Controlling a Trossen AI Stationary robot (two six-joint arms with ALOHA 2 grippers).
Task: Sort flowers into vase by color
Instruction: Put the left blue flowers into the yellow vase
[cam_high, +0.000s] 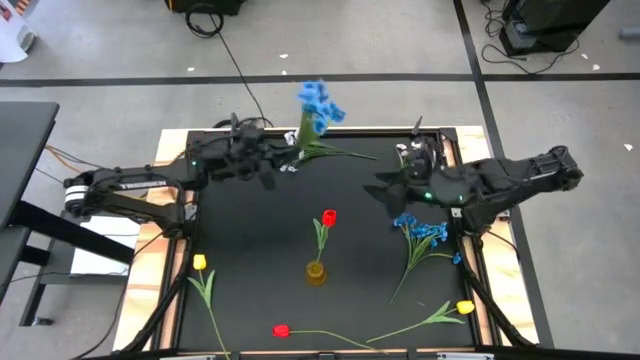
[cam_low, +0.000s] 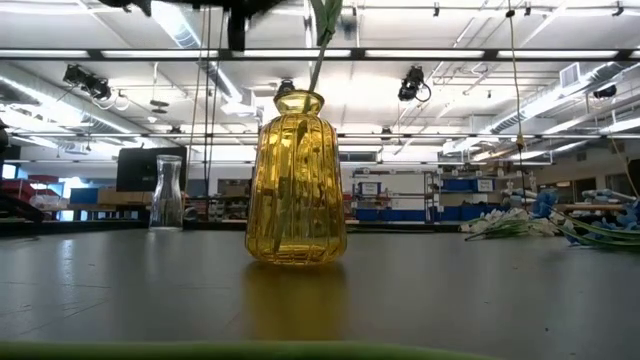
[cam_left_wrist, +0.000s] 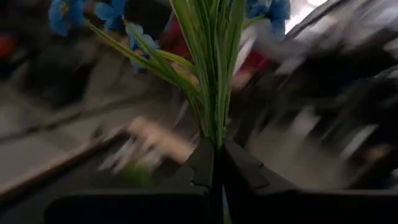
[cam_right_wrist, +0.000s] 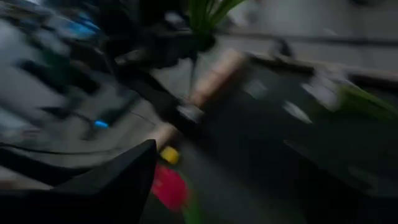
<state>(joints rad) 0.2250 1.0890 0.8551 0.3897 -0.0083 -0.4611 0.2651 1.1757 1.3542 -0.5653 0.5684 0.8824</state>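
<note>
Left gripper (cam_high: 284, 160), pinching the leafy blue-blossom spray (cam_high: 320, 102) far back, should keep its stem vertical over whichever vase takes blue, while the right gripper (cam_high: 385, 185) waits spread.

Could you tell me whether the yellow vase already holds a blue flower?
No, the yellow vase holds only a red tulip.

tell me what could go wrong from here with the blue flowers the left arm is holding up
The left tool pinches the blue spray low on its thin stem, blossoms standing up above the grip, so it could swing or slip. The yellow vase already holds a red tulip; blue dropped there would mix colours. The open right tool sits close by, so the arms could clash.
</note>
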